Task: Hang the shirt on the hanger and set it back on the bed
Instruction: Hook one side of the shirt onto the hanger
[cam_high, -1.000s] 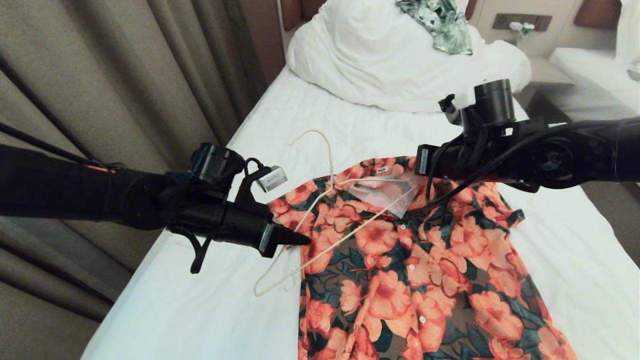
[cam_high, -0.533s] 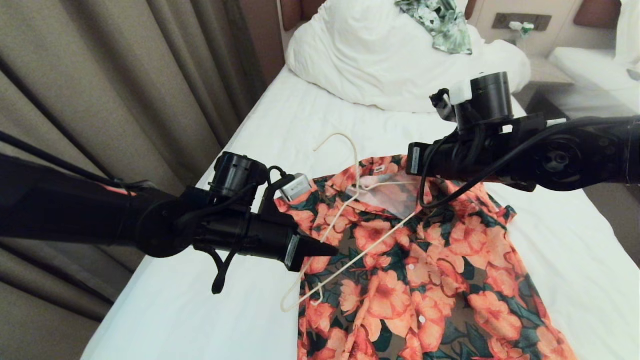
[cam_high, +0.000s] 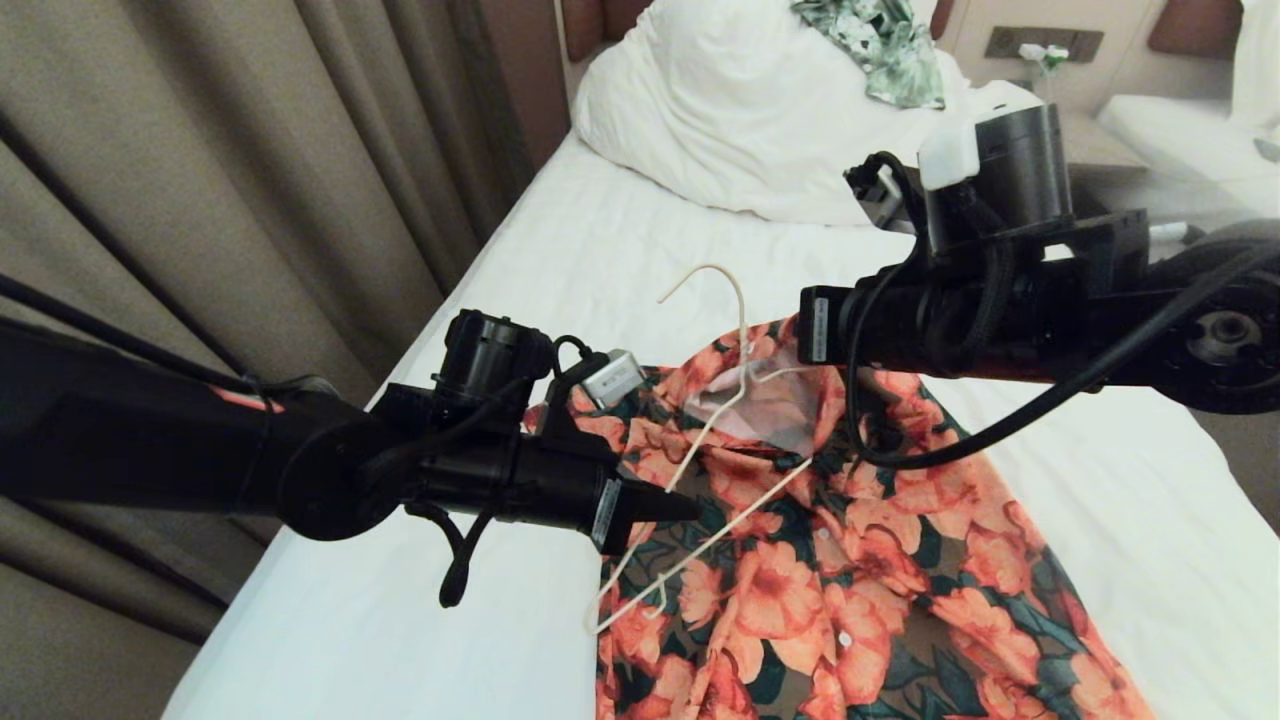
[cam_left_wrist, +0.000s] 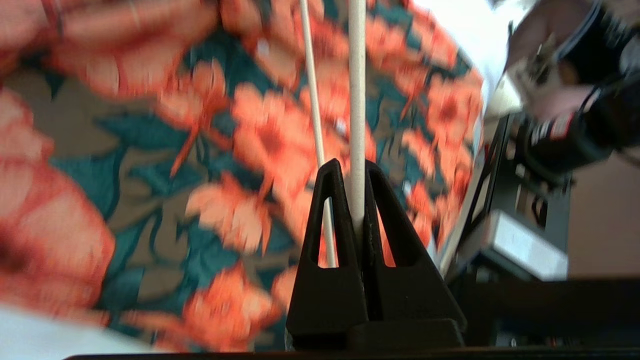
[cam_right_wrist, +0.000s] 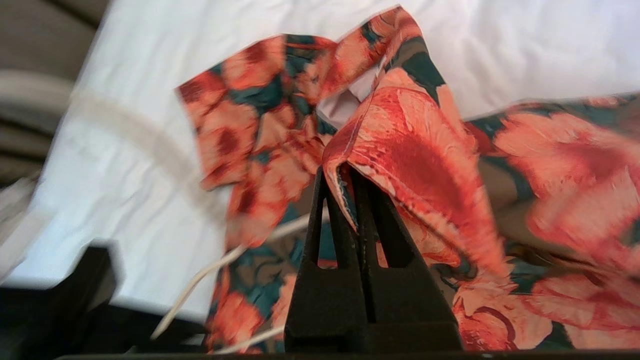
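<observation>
The left gripper (cam_high: 680, 507) is clamped on one slanted wire of the hanger (cam_high: 722, 420), holding it tilted above the shirt (cam_high: 850, 580), its hook pointing toward the duvet (cam_high: 760, 120). The hanger's far shoulder sits inside the open collar, its near corner still outside over the shirt's front. The right gripper (cam_right_wrist: 356, 181) pinches the collar edge and holds it up off the bed (cam_high: 480, 620), just beside the hanger's neck

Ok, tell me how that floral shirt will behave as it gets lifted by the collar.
Probably floppy: the shirt already folds and droops where the right gripper pinches it. Likely light, since a small pinch raises the collar. It may drag and bunch across the bed rather than rise flat.
</observation>
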